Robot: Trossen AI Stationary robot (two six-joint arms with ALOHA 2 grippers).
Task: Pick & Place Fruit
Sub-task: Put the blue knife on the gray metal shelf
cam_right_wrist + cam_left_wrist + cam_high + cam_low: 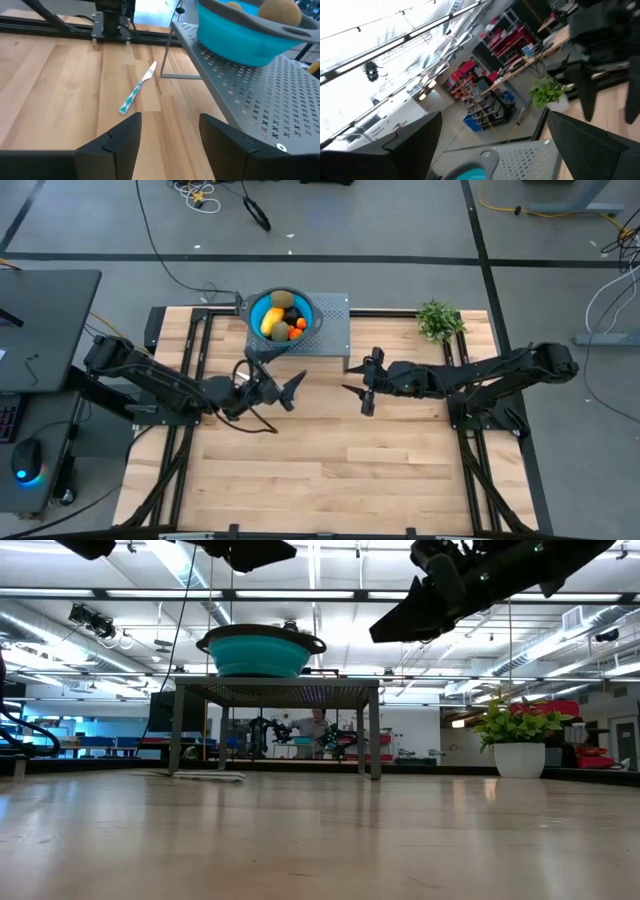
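Note:
The fruit lies in a blue bowl (280, 315) on a grey perforated rack (330, 330) at the table's far side: a yellow piece (272, 321), two olive-brown ones (283, 300), a dark one (291, 314) and orange bits (298, 328). The right wrist view shows an olive-brown fruit (280, 12) above the bowl's rim (240, 30). My left gripper (295, 391) hovers open above the table, just nearer than the bowl. My right gripper (356, 396) hovers open to its right, facing it. Both grippers hold nothing (495, 120) (170, 120).
A blue-handled knife (137, 92) lies flat on the wood beside the rack's leg (170, 50). A potted green plant (437, 320) stands at the far right. The near half of the table (320, 480) is bare wood. A person shows far off in the room (318, 728).

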